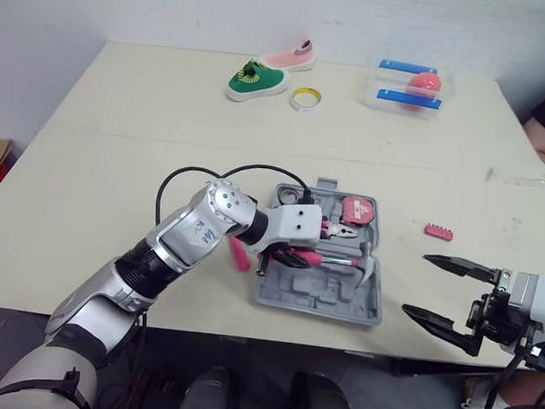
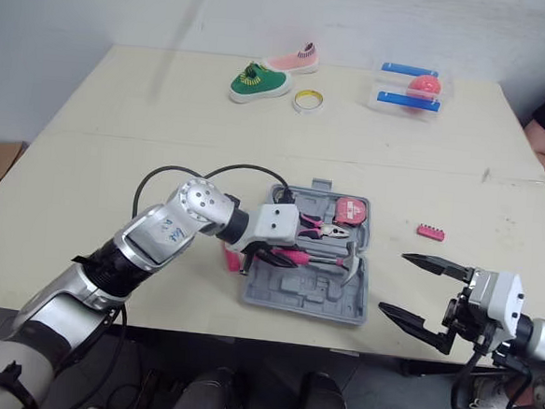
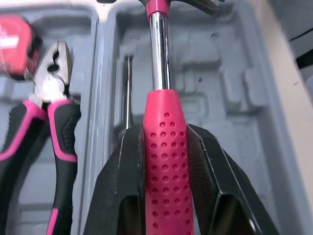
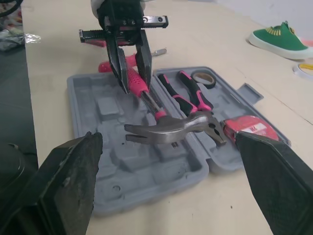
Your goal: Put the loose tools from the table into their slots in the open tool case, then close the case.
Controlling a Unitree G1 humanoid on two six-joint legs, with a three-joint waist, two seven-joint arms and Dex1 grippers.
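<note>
Dimpled pink-gripped hammer (image 3: 164, 161) in left tool (image 3: 164, 131)

Pink-gripped hammer (image 4: 168, 132) tilted over the open grey case (image 4: 146, 181), pliers (image 4: 188, 95) and tape measure (image 4: 252, 128) slotted.

The left arm (image 1: 181, 240) is silver with a looping black cable (image 1: 189, 169). The left gripper (image 4: 135, 81) and right gripper (image 1: 417, 285) have black fingers.

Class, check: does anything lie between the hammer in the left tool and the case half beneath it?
A thin metal-shafted tool does. The left tool holds the hammer by its pink handle over moulded slots of the tool case; the pliers lie aside in the other half.
</note>
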